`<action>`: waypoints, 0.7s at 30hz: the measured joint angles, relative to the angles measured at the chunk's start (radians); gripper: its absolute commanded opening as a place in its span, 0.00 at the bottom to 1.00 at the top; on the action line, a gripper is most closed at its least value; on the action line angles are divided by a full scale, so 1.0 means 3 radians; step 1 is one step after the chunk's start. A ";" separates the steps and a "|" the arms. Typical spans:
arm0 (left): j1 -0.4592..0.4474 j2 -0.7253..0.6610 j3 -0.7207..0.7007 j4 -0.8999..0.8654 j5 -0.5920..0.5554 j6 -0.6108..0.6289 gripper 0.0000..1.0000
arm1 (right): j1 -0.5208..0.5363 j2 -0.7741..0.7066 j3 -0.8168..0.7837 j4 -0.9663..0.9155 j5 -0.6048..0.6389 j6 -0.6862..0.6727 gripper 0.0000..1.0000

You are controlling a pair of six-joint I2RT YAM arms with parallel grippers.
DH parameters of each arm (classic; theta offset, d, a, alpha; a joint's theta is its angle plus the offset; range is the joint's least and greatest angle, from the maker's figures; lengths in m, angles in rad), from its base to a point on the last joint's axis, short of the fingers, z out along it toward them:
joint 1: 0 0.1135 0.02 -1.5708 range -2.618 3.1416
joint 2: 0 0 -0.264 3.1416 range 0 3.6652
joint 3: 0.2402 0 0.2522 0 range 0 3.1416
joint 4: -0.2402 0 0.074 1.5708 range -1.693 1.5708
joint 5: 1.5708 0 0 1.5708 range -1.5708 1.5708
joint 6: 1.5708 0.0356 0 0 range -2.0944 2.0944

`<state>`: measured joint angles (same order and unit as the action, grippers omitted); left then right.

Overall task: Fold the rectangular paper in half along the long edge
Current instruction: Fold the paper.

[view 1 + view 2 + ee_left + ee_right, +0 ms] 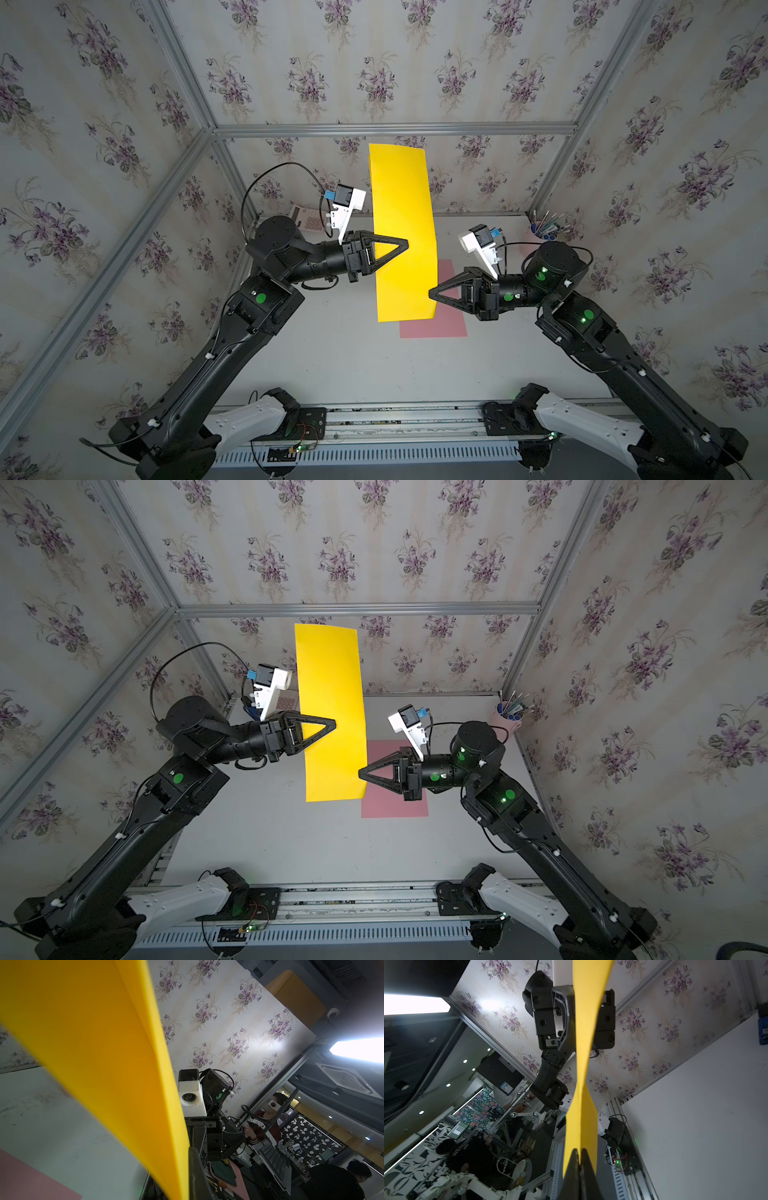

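Yellow paper (403, 232): long narrow rectangle, matte, smooth, stiff-looking. It is held up in the air above the tabletop (332, 365) and does not touch it, long axis running away from the arm bases toward the back wall. In the right wrist view the strip (583, 1043) twists slightly along its length. In the left wrist view a lighter band runs along one long edge (145, 1012); cannot tell if that is a second layer.

Left pincer (406, 244): black, triangular open-frame fingers, reaching over the paper's left long edge about mid-length and closed, clamped on the paper.

Right pincer (430, 293): same black triangular shape, clamped on the right long edge nearer the near end. In the right wrist view its two fingers (572, 1167) meet flat with the yellow edge pinched between them.

Pink sheet (449, 324): flat matte rectangle lying on the tabletop, partly hidden behind the yellow paper in both top views.

The tabletop is pale grey, smooth, with faint scuffs and specks. Cup of pens (540, 237) at the far right corner. Floral wallpaper (374, 79) on the enclosure walls, aluminium profile frame.
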<state>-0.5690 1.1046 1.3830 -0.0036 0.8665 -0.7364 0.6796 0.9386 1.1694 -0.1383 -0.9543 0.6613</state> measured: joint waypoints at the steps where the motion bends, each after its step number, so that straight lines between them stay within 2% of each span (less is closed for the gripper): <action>1: -0.0009 0.0003 0.0001 -0.0001 0.0003 0.0001 0.00 | 0.0000 -0.0017 -0.0011 -0.0005 -0.0005 0.0000 0.08; 2: -0.0011 0.0009 0.0005 0.0000 0.0001 0.0001 0.00 | 0.0000 -0.0025 -0.0009 -0.0009 -0.0013 -0.0008 0.09; 4: -0.0008 0.0017 0.0011 0.0001 -0.0004 0.0009 0.00 | 0.0000 -0.0034 0.0006 -0.0045 -0.0013 -0.0029 0.00; 7: -0.0011 0.0039 0.0028 -0.0001 0.0004 0.0010 0.00 | 0.0003 -0.0051 -0.0029 -0.0058 -0.0014 -0.0037 0.01; 8: -0.0017 0.0046 0.0034 -0.0004 0.0009 0.0010 0.00 | 0.0003 -0.0061 -0.0042 -0.0074 -0.0015 -0.0037 0.07; 12: -0.0015 0.0070 0.0061 -0.0028 0.0017 0.0011 0.00 | 0.0003 -0.0079 -0.0052 -0.0116 -0.0020 -0.0050 0.00; 15: -0.0018 0.0088 0.0076 -0.0072 0.0045 0.0013 0.00 | 0.0003 -0.0098 -0.0099 -0.0126 -0.0020 -0.0048 0.10; 17: -0.0018 0.0103 0.0092 -0.0078 0.0036 0.0013 0.00 | 0.0004 -0.0114 -0.0118 -0.0167 -0.0025 -0.0062 0.00; 19: -0.0018 0.0108 0.0111 -0.0080 0.0034 0.0014 0.00 | 0.0004 -0.0128 -0.0136 -0.0168 -0.0033 -0.0074 0.00; 20: -0.0020 0.0111 0.0120 -0.0083 0.0034 0.0017 0.00 | 0.0003 -0.0140 -0.0151 -0.0164 -0.0036 -0.0085 0.03; 21: -0.0031 0.0114 0.0125 -0.0083 0.0038 0.0022 0.00 | 0.0003 -0.0149 -0.0161 -0.0161 -0.0038 -0.0088 0.15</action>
<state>-0.5781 1.1389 1.4204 -0.0284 0.8780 -0.7300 0.6804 0.8940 1.1210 -0.1867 -0.9657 0.6350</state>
